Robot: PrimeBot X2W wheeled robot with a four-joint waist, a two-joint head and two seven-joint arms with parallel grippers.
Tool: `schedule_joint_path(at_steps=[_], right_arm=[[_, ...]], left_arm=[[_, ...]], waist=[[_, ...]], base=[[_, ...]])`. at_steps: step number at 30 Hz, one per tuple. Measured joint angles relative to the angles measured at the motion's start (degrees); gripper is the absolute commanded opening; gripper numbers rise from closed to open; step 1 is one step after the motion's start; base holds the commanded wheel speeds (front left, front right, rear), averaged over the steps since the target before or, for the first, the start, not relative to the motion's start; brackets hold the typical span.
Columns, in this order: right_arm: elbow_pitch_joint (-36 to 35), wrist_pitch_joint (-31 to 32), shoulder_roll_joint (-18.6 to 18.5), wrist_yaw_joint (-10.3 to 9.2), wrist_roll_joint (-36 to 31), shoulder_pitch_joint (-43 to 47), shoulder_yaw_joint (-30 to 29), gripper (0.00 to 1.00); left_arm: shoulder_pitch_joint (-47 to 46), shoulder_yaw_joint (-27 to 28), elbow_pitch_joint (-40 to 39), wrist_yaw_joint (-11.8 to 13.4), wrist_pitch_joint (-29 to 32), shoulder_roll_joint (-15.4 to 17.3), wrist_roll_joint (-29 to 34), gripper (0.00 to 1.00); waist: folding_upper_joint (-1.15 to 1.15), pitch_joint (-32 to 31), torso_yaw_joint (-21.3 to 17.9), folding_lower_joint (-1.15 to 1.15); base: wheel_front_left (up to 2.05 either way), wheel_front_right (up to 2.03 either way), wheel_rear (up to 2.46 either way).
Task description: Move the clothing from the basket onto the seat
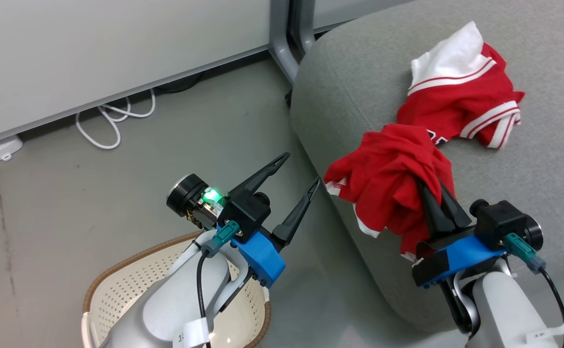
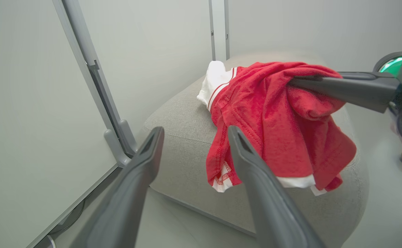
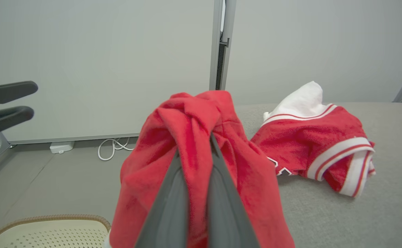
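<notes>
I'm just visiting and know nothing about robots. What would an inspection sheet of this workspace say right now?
Surface: grey seat, one garment lying on it.
Job's things: striped jersey lies on the seat; plain red garment hangs from the right gripper at the seat's edge; basket on the floor, no clothing in its visible part.
Clutter: nothing seen.
Grippers: left gripper open, empty; right shut on the garment.
Cables: white cable looped by the wall.
Surroundings: pale wall panels, grey post.

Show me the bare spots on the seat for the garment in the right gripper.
Free: the seat to the right of the held plain garment, below the jersey in the head view; also the strip between the jersey and the seat's left edge. Crowded: where the right gripper holds cloth beside the jersey.
</notes>
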Motion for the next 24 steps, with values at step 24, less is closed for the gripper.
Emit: schedule_joint_path(at_steps=[24], right_arm=[[-5.2, 0.0, 0.5, 0.00, -1.5, -5.0, -5.2, 0.00]], left_arm=[[-1.1, 0.2, -1.0, 0.0, 0.0, 2.0, 0.1, 1.00]], waist=[[0.00, 3.8, -1.5, 0.00]], base=[[0.00, 0.00, 0.00]])
